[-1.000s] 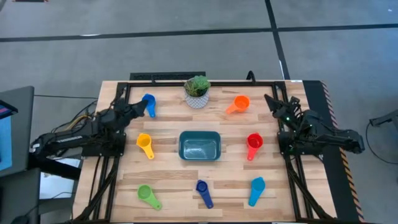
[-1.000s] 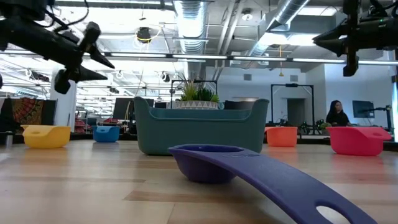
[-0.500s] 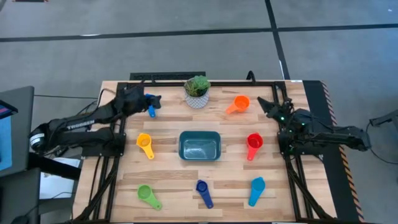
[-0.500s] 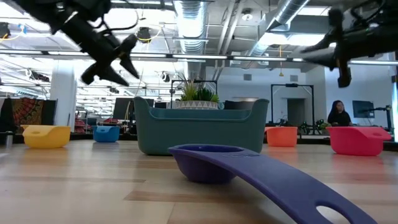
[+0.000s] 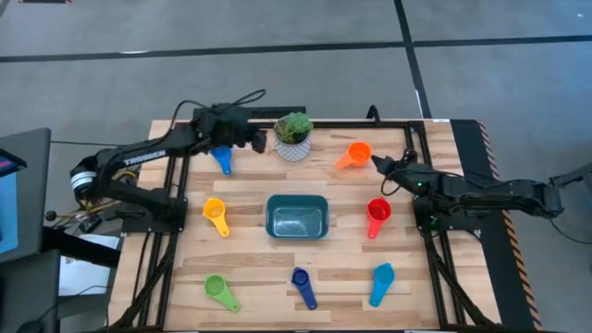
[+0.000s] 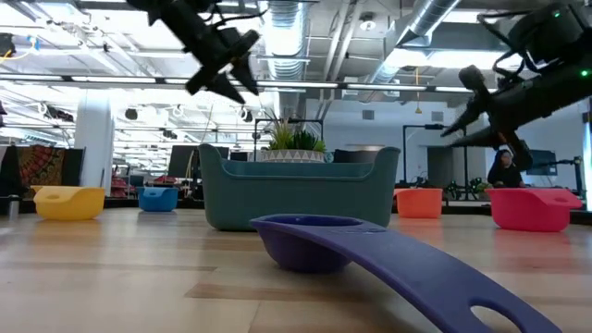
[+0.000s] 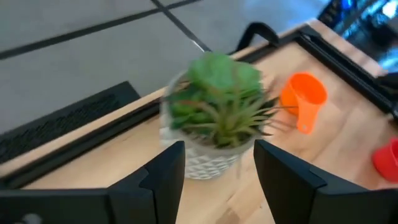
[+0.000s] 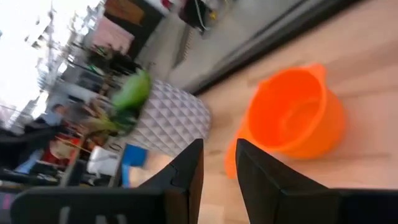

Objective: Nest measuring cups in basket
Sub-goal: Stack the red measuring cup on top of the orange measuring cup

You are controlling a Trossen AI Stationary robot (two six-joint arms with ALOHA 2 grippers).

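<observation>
The dark teal basket (image 5: 297,217) stands mid-table with nothing in it. Around it lie the measuring cups, each on its own: blue (image 5: 222,159), orange (image 5: 354,154), yellow (image 5: 215,215), red (image 5: 377,214), green (image 5: 219,289), dark blue (image 5: 302,286) and light blue (image 5: 381,282). My left gripper (image 5: 262,141) hangs open high above the far left of the table, pointing at the potted plant (image 7: 217,118). My right gripper (image 5: 376,164) is slightly open, nothing between its fingers, just short of the orange cup (image 8: 295,121) on that cup's right and near side.
A white pot with a green plant (image 5: 293,136) stands at the far edge between the blue and orange cups. A black frame (image 5: 407,125) runs along the table's far and side edges. A person (image 6: 502,169) sits far back in the room.
My left gripper has risen and swung from beside the blue cup toward the table's right, ending near the plant. My right gripper has sunk and reached toward the table's left, coming near the orange cup. No cup has moved.
</observation>
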